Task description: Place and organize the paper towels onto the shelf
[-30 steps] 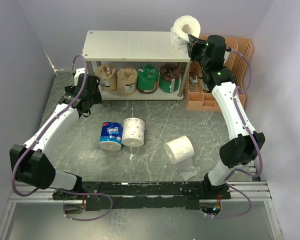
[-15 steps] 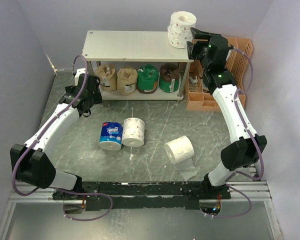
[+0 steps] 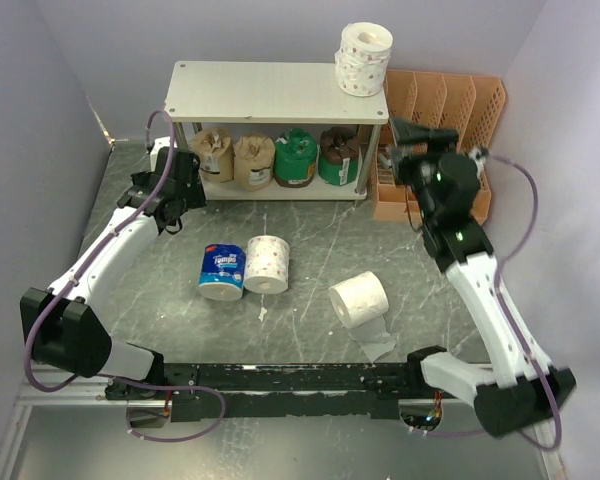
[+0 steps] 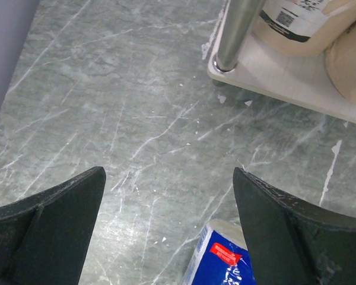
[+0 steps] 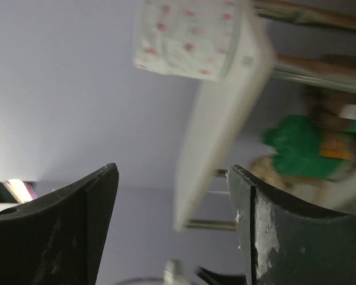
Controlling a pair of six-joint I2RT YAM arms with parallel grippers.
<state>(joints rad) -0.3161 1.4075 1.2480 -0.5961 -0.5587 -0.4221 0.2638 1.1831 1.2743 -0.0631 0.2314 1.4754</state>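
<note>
My right gripper [image 3: 402, 138] hangs released and empty, with its jaws apart. It is just in front of the orange file organizer [image 3: 442, 105] and off the right end of the shelf [image 3: 265, 92]. In its wrist view, which is blurred, nothing sits between the fingers [image 5: 53, 231]. Beyond them I see the dotted roll [image 5: 190, 38] standing on the top board.

From above, that dotted roll [image 3: 363, 58] stands upright at the far right corner of the top tier, apart from the gripper. On the lower tier four rolls stand in a row. From left to right they are two tan-wrapped rolls [image 3: 212, 152], a green roll [image 3: 296, 157] and a dark brown roll [image 3: 338, 155].

Three rolls are on the desk [image 3: 380, 235] in front of the shelf. A blue-wrapped roll [image 3: 221, 272] and a second dotted white roll [image 3: 268, 264] lie on their sides, touching side by side. A plain white roll [image 3: 359, 300] lies on its side to their right, with a loose tail of paper trailing toward the arm bases.

My left gripper [image 3: 192, 180] is also released, its jaws wide and holding nothing. It hovers low over the desk beside the shelf's front left post [image 4: 237, 29]. In its wrist view the blue wrapper shows at the bottom edge.
</note>
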